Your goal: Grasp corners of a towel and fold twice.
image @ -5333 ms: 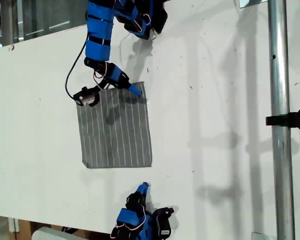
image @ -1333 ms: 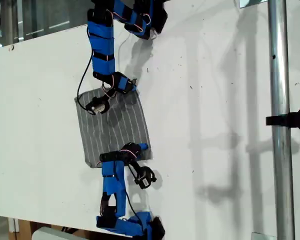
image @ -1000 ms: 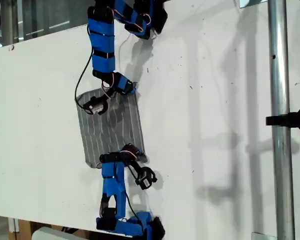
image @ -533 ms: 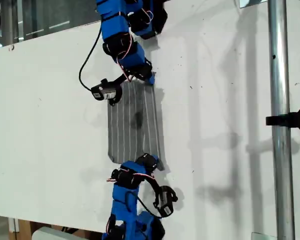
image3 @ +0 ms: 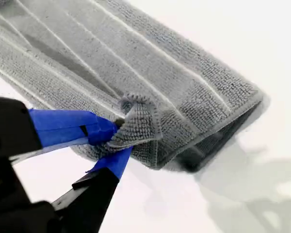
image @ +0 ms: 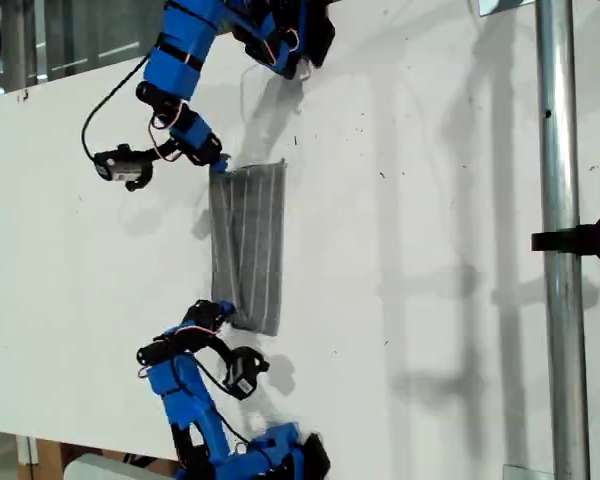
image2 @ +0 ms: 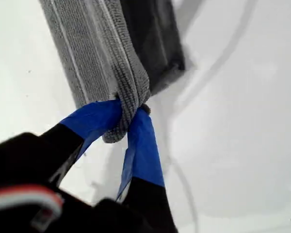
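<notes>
The grey white-striped towel (image: 250,245) lies on the white table (image: 430,200) as a narrow folded strip. In the exterior view a blue arm from the top has its gripper (image: 218,163) at the strip's upper left corner. A second blue arm from the bottom has its gripper (image: 223,312) at the lower left corner. The wrist views do not show which arm is which. My first gripper (image2: 128,114) is shut on a bunched corner (image2: 117,130) of the towel (image2: 97,43). My second gripper (image3: 117,133) is shut on a curled corner (image3: 140,124) of the towel (image3: 136,68), lifted off the layer beneath.
A metal pole (image: 560,240) with a black clamp (image: 585,240) runs down the exterior view's right side. The table's far edge slants across the exterior view's upper left. Each arm's wrist camera (image: 120,165) hangs beside its gripper.
Both arms have swung toward the exterior view's left with the held corners. The towel has gone from a wider sheet to a narrower doubled strip.
</notes>
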You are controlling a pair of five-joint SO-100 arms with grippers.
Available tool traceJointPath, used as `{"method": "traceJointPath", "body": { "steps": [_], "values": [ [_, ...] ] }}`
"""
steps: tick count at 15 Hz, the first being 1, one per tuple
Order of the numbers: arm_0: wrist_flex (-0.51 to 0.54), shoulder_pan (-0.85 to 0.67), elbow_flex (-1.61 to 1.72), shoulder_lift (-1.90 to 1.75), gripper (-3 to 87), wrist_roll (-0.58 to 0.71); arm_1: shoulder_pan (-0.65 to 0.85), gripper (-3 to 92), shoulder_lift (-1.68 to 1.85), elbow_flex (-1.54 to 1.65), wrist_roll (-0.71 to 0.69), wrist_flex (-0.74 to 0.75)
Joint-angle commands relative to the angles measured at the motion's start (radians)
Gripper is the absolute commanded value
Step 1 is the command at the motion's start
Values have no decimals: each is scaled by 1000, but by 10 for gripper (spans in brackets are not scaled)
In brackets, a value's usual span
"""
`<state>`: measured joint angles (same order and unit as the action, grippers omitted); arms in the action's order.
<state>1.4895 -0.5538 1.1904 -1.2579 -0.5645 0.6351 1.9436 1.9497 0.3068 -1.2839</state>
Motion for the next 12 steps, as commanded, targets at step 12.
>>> {"method": "traceJointPath", "body": {
  "steps": [12],
  "values": [
    [-117,51,238,11,-27,-104,-144,-2,-155,258,187,244]
  ]
}}
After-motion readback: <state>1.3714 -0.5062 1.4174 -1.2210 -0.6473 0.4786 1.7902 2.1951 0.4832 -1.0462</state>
